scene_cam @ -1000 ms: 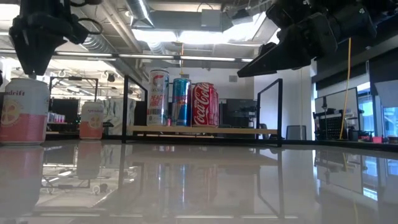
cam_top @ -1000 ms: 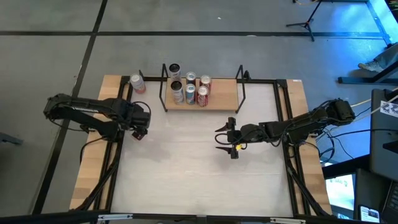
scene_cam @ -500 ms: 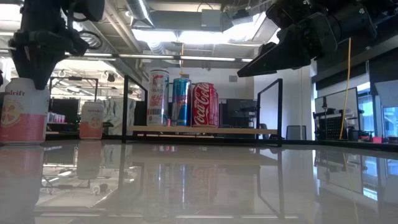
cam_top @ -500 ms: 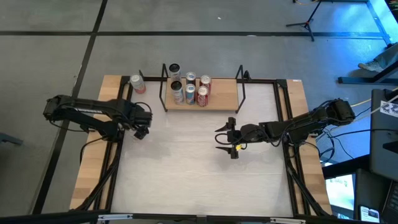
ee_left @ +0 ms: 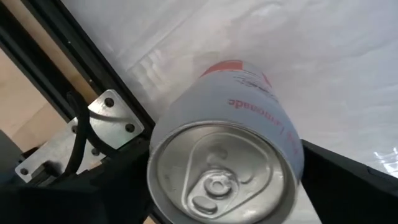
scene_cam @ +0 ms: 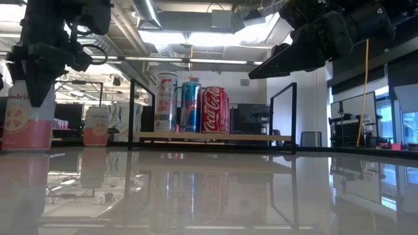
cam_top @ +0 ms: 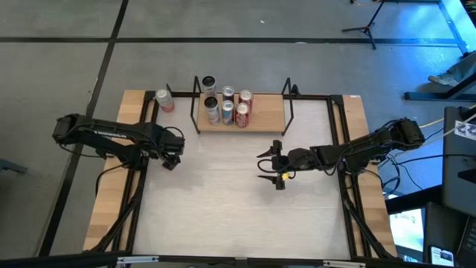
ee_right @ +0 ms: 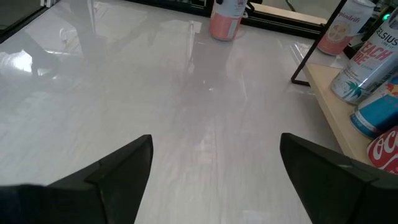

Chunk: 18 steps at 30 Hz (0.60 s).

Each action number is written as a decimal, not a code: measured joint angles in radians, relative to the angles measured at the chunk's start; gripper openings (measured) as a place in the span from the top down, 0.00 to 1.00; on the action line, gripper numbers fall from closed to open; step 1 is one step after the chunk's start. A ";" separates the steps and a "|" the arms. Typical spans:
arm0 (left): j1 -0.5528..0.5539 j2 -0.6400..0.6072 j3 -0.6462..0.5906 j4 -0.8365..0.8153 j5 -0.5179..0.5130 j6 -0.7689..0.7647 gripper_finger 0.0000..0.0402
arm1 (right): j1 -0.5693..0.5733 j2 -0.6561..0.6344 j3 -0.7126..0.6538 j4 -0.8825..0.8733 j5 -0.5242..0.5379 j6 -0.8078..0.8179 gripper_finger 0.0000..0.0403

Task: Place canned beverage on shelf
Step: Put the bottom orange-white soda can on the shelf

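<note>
Pink-and-white can (scene_cam: 27, 117) upright at frame left, long axis vertical, standing on bench (cam_top: 223, 193). Left gripper (cam_top: 172, 151) directly above it, fingers either side of its top, not clamped. Shelf (cam_top: 260, 113) upper centre. Right gripper (cam_top: 265, 165) wide, empty, mid-frame.

Left gripper (cam_top: 170, 155) is showing black, as is the right gripper (cam_top: 262, 166), the latter with a small yellow mark at its wrist. Directly beneath the left gripper, a can (ee_left: 227, 162) is showing a pale grey-white body, pink lettering, a coral-red patch low down and a bare silver lid. Ahead of the right gripper, the shelf (cam_top: 264, 112) is presenting a light-wood board on a black wire frame. On it: a red can with white script (scene_cam: 214, 109), a blue and silver can (scene_cam: 190, 106), a white can with red markings (scene_cam: 166, 102). Farther behind the left gripper, a pink and white can (cam_top: 164, 100) is standing. The table (cam_top: 223, 208) is reading glossy white, edged in pale wood.
</note>
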 joint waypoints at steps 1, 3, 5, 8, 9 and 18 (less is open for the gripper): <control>0.000 0.000 0.000 0.001 0.000 0.000 0.14 | 0.000 0.000 0.000 0.000 0.000 0.000 0.14; 0.000 -0.001 0.000 0.007 0.009 0.000 0.20 | 0.000 0.000 0.000 0.000 0.000 0.000 0.14; 0.000 -0.001 0.001 0.027 0.018 0.000 0.26 | 0.000 0.000 0.000 -0.001 0.000 0.000 0.14; 0.000 -0.001 0.002 0.050 0.024 0.000 0.32 | 0.000 0.000 0.000 -0.001 0.000 0.000 0.14; 0.000 -0.001 0.002 0.057 0.026 0.003 0.32 | 0.000 0.000 0.000 -0.001 0.000 0.000 0.14; -0.010 0.001 0.019 0.100 0.034 0.008 0.32 | 0.000 0.000 0.000 -0.001 0.000 0.000 0.14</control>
